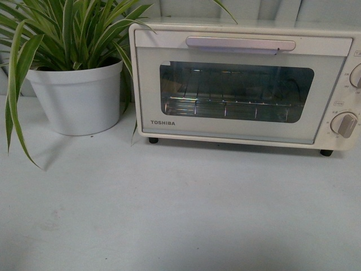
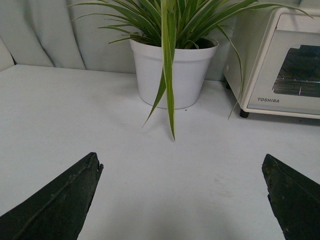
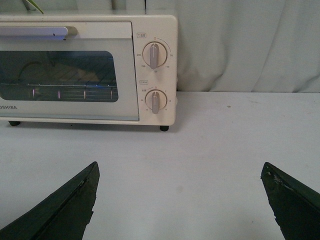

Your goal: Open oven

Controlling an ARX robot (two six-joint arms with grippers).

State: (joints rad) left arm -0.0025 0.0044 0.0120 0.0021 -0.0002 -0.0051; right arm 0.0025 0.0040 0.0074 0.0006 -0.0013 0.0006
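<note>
**Q:** What is the largest thing here?

**A:** A pale table (image 1: 180,214) fills the lower half of the front view. At the back of it, toward 1 o'clock, stands the oven (image 1: 242,121). It is a cream-white box with TOSHIBA printed low on its door, and it rests on small dark feet.

**Q:** Which way does the oven point?

**A:** Its door (image 1: 148,84) faces the robot and is shut flat. The long axis of the oven runs from 9 o'clock to 3 o'clock.

**Q:** What else is on the table?

**A:** A white plant pot (image 1: 79,99) holding striped green leaves sits at 10 o'clock, just beside the oven.

**Q:** And the smaller parts of the oven?

**A:** A long bar handle (image 1: 241,44) lies level along the top of the door. A wire rack (image 1: 225,107) shows through the dark glass window. Two round knobs (image 3: 154,55) sit one above the other at the 3 o'clock end.

**Q:** What are the grippers doing?

**A:** The left gripper (image 2: 181,161) and the right gripper (image 3: 180,167) are both spread wide over bare table and hold nothing. Both are well apart from the oven.
</note>
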